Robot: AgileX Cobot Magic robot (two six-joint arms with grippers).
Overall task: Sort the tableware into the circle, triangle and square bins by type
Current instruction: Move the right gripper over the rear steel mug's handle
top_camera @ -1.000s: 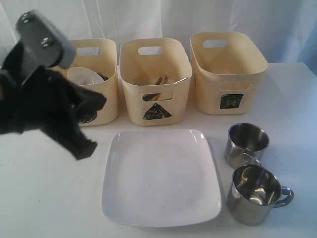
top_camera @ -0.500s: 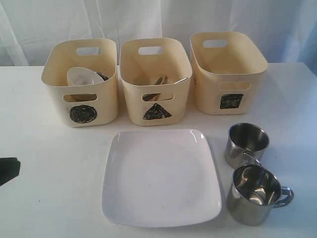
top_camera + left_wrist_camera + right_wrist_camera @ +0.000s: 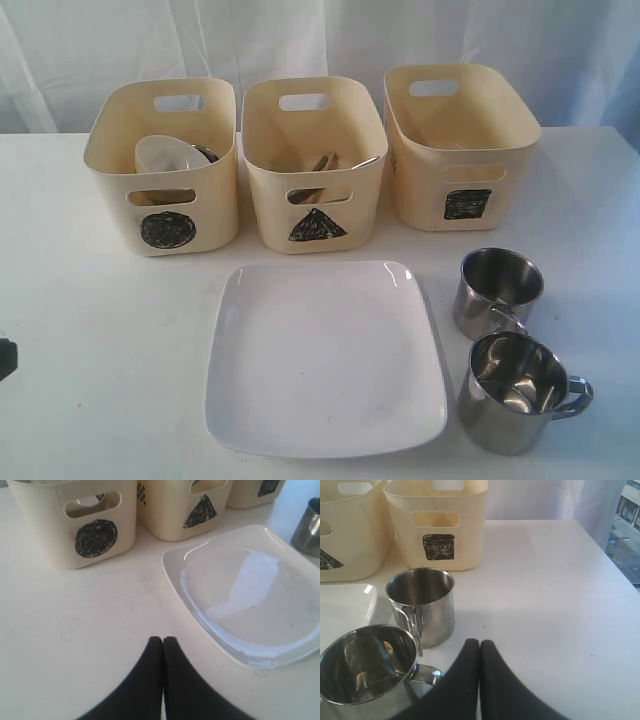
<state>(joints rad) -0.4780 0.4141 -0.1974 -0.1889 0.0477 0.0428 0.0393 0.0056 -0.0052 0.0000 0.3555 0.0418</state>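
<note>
A large white square plate [image 3: 325, 355] lies on the table in front of the three cream bins. Two steel mugs [image 3: 497, 292] [image 3: 520, 392] stand to its right. The circle bin [image 3: 190, 215] holds a white bowl [image 3: 165, 155], and a steel bowl's rim [image 3: 206, 153] shows behind it. Chopsticks and cutlery [image 3: 325, 163] lie in the triangle bin [image 3: 313, 215]. The square bin [image 3: 460, 170] shows nothing inside. My left gripper [image 3: 163, 640] is shut and empty, well above the table, left of the plate [image 3: 250, 595]. My right gripper [image 3: 479, 642] is shut and empty beside the mugs [image 3: 422, 605] [image 3: 365, 670].
A white curtain hangs behind the bins. The table's right edge [image 3: 620, 570] is near the right gripper. Only a dark sliver of the left arm [image 3: 5, 358] shows at the exterior view's left edge.
The left arm, raised in front of the circle bin a second ago, has pulled back to the left and down, almost out of the exterior view. The tableware has not moved.
</note>
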